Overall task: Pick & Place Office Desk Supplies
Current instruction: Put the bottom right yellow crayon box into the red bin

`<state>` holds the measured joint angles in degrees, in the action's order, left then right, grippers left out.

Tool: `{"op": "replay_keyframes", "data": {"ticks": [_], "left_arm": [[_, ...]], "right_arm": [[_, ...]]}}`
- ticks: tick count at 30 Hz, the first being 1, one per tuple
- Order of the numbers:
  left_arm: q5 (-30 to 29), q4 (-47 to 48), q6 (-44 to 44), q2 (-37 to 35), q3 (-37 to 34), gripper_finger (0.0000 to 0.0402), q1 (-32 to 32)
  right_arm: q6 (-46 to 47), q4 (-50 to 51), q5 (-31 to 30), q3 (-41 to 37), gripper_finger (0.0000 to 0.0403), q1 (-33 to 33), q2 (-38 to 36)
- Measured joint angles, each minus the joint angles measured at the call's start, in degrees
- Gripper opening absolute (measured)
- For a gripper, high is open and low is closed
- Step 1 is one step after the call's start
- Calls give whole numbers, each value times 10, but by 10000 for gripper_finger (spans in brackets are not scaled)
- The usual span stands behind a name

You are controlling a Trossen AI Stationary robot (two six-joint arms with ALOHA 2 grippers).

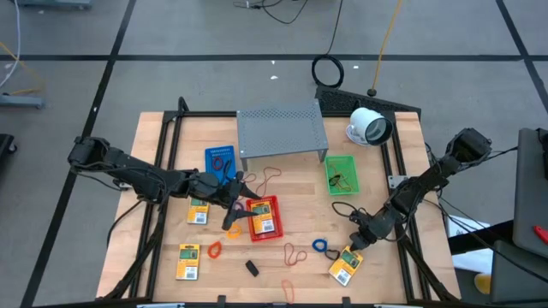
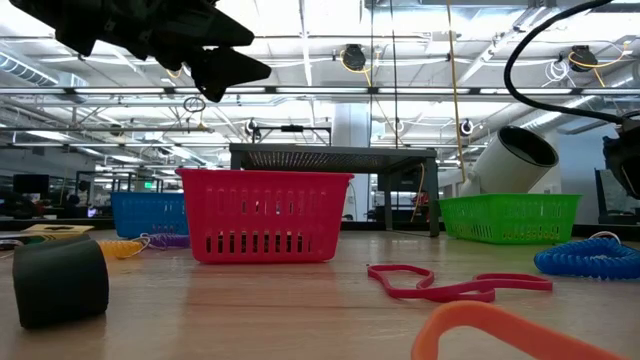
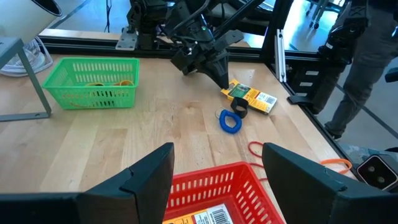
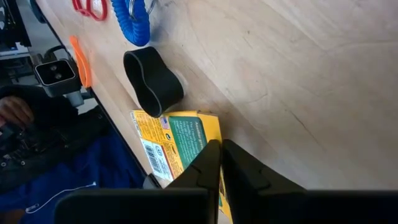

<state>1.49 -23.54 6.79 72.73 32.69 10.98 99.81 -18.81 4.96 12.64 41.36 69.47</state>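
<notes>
My right gripper is shut, its tips down at the far edge of a yellow packet with a green label that lies flat near the table's front right. A black band loop and a blue coil lie just beside it. My left gripper hangs open above the red basket, which holds one yellow packet. Two more yellow packets lie flat on the table's left half. My right gripper comes slanting down from the table's far right, and its shut fingertips meet the yellow packet's far edge. The fingers themselves hide the spot, so I cannot tell whether any of the packet is pinched between them. The packet lies flat on the table.
A grey perforated shelf stands at the back, with a white round device to its right. A green basket and a blue basket flank it. Rubber bands and a black piece lie scattered near the front.
</notes>
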Motion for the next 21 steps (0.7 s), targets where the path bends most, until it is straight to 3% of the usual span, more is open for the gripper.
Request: {"op": "replay_keyframes", "data": {"ticks": [9, 21], "left_arm": [[0, 0, 0, 0, 0, 255, 0], [0, -2, -3, 0, 0, 255, 0]], "right_arm": [[8, -13, 58, -2, 1, -1, -13], [11, -12, 74, -3, 0, -14, -66]]}}
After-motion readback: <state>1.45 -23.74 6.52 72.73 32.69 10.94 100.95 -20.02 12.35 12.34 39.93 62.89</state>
